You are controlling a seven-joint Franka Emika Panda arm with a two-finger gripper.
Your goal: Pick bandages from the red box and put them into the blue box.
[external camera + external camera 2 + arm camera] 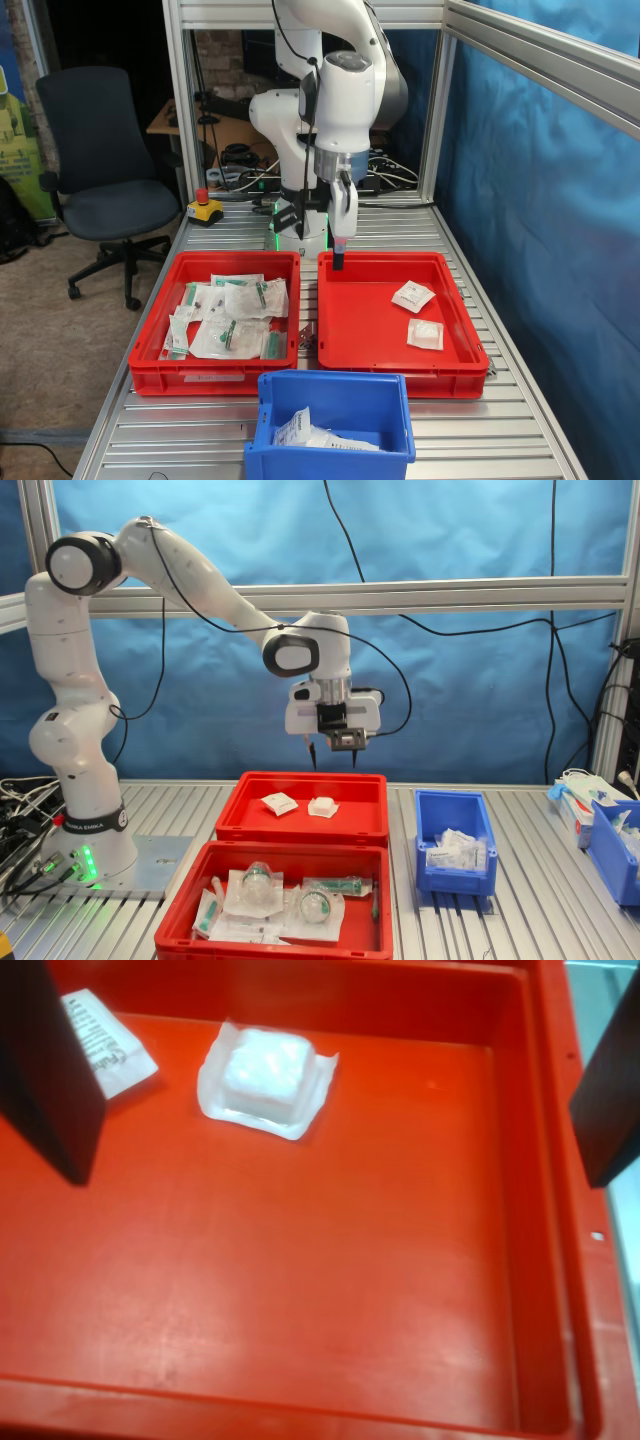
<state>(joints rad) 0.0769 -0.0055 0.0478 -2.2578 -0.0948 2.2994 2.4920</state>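
a: where is your claw?

b: my claw (333, 756) hangs over the far wall of the red box (342, 338), as seen in the second exterior view, above its rim. the two dark fingers (50, 1070) are spread wide with nothing between them.

a: and the bandages?

b: two lie on the red box floor, just beside each other but not touching. in the wrist view the puffy square packet (265, 1078) sits between my fingers, and the flatter printed packet (108, 1045) is partly hidden behind one finger.

a: the blue box?

b: the blue box (455, 865) stands on the table at the second exterior view's right, beside the red box, with white packets (455, 850) already in it. the twin red tray (150, 352) holds green-marked packets (232, 312).
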